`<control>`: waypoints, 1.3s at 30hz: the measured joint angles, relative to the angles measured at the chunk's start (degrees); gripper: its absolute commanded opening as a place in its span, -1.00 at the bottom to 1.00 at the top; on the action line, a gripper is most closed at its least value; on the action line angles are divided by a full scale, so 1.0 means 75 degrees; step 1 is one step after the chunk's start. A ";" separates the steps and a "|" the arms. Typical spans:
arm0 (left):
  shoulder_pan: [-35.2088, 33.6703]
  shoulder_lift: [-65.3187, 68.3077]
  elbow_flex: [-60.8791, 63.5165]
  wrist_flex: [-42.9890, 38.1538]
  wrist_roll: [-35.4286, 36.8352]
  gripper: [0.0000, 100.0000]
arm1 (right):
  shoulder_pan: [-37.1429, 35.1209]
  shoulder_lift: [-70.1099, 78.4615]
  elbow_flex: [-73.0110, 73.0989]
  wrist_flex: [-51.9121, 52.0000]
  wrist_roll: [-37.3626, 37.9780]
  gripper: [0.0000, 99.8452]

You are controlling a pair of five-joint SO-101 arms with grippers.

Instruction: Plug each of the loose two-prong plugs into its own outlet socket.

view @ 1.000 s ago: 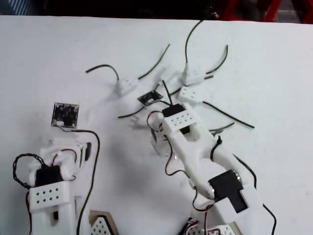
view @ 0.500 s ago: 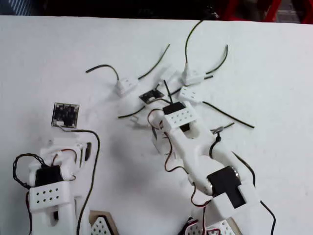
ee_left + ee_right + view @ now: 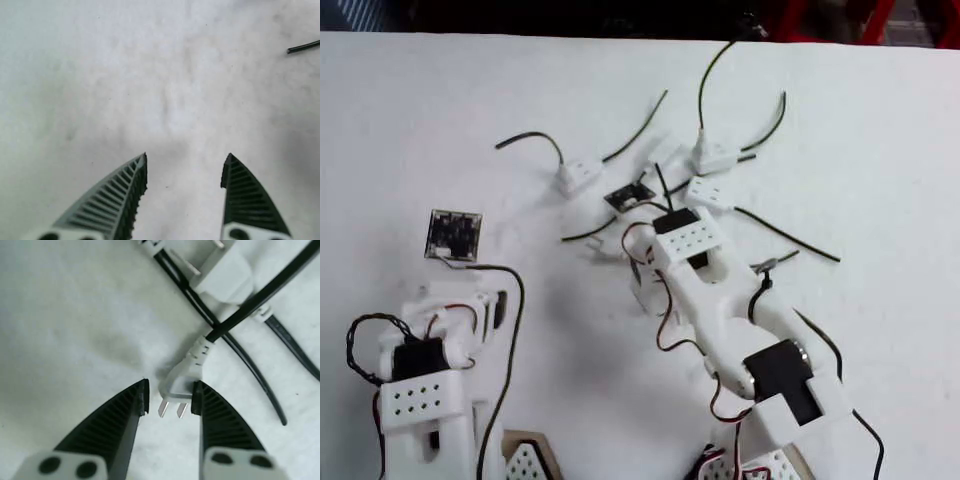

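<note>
White surface [image 3: 880,120] carries everything. Right arm [image 3: 740,320] is stretched out to the tangle of white blocks [image 3: 708,192] and black cords mid-surface. From above I can't tell which blocks are plugs vs sockets. Left arm [image 3: 420,380] sits folded at the near corner, well apart from the tangle, with a dark square board [image 3: 454,235] just beyond it.

Left end effector [image 3: 187,157]: fingers wide apart over bare surface, nothing between them.

Right end effector [image 3: 170,388]: fingers apart, low to the surface, bracketing a small white plug [image 3: 182,380]. 1 finger looks to be touching the plug body and the other is just off it, so not clamped yet. The plug lies flat, its 2 prongs [image 3: 162,409] pointing back toward the wrist. Its black cord [image 3: 260,295] runs off across a 2nd plug [image 3: 225,272].

Handling, my read:
- Plug is light, w/ a hard, smooth plastic body, so prob. slippery under ribbed fingers.
- Cord looks stiff and springy, and will likely tug or twist the plug once lifted, esp. where it crosses other cords.
- Best hold is across the flat sides of the body, right behind the prongs. Avoid the prongs themselves and the ribbed strain relief, which would flex.
</note>
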 measured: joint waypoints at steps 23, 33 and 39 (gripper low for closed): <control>0.0000 0.0000 0.0000 0.0000 0.0000 -0.51 | 0.0785 0.0188 0.0059 -0.0234 0.0680 -0.82; 0.0000 0.0000 0.0000 0.0000 0.0000 -0.51 | 0.0949 0.0188 -0.0270 0.0082 0.0692 -0.73; 0.0000 0.0000 0.0000 0.0000 0.0000 -0.51 | 0.0973 0.0199 -0.0445 0.0234 0.0692 -0.73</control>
